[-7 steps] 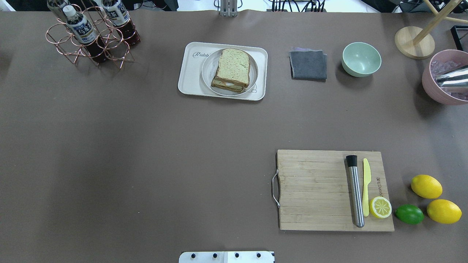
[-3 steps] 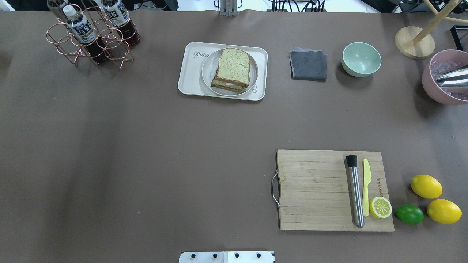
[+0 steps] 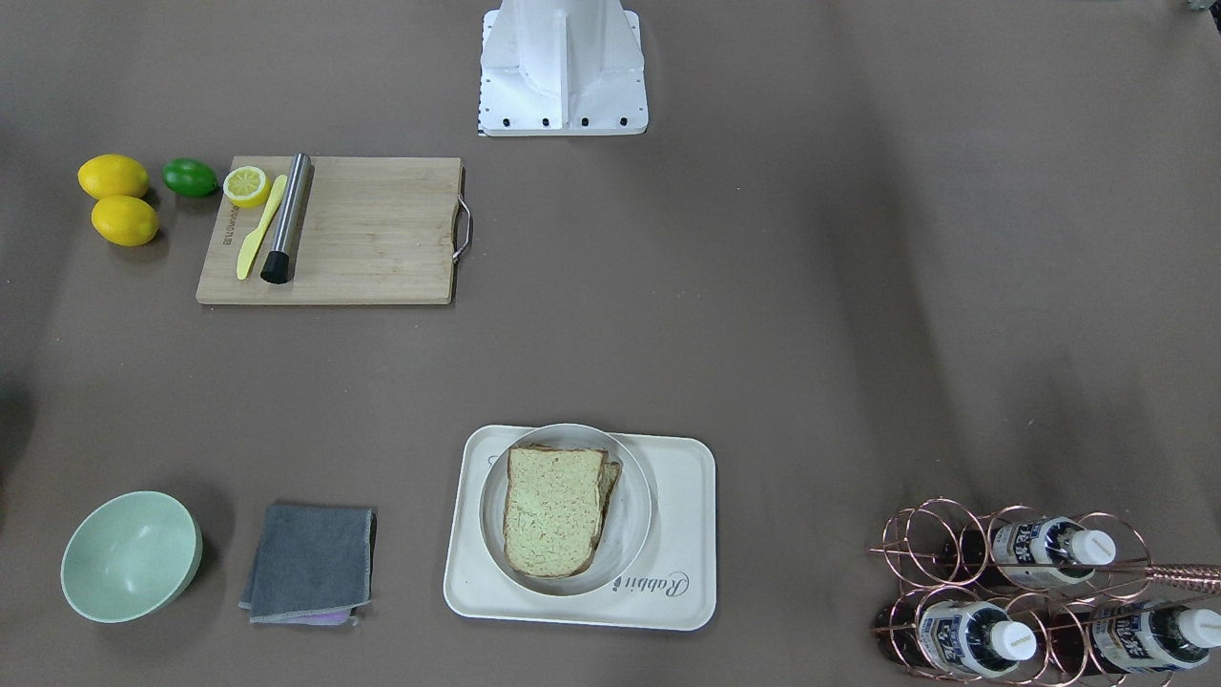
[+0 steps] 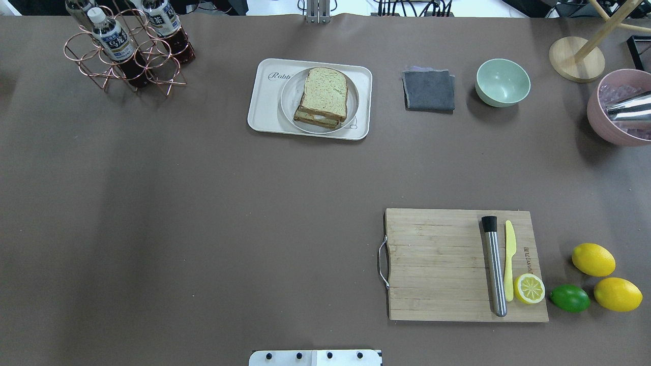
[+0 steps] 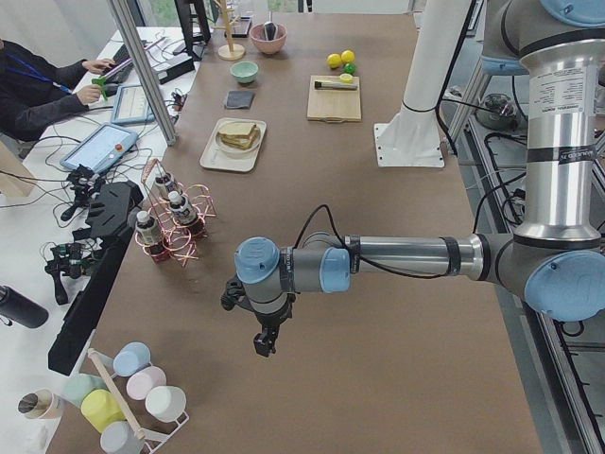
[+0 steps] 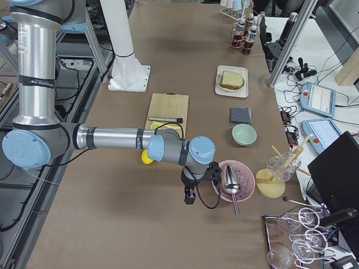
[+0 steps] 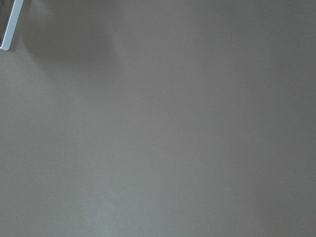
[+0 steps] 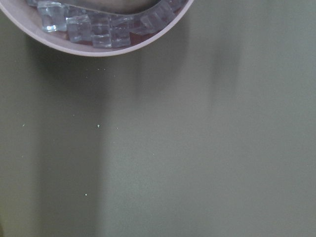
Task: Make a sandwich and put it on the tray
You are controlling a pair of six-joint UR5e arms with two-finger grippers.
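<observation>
On the tray point(image 4: 264, 108), the sandwich point(image 4: 325, 94) sits unmoved on its plate point(image 4: 288, 101); the jaws' state cannot be told.

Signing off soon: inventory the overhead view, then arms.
sandwich: 1, tan, on plate
plate: 1, grey, on tray
tray: 1, cream, far centre
bottles: 3, dark, in copper rack
cloth: 1, grey, beside tray
bowl: 1, green, beside cloth
stand: 1, wooden, far right
ice bowl: 1, pink, far right, with scoop
cutting board: 1, wooden, near right
muddler: 1, steel, on board
knife: 1, yellow, on board
lemon half: 1, yellow, on board
lemons: 2, yellow, right of board
lime: 1, green, by lemons
left gripper: 1, black, over bare table
right gripper: 1, black, beside ice bowl
</observation>
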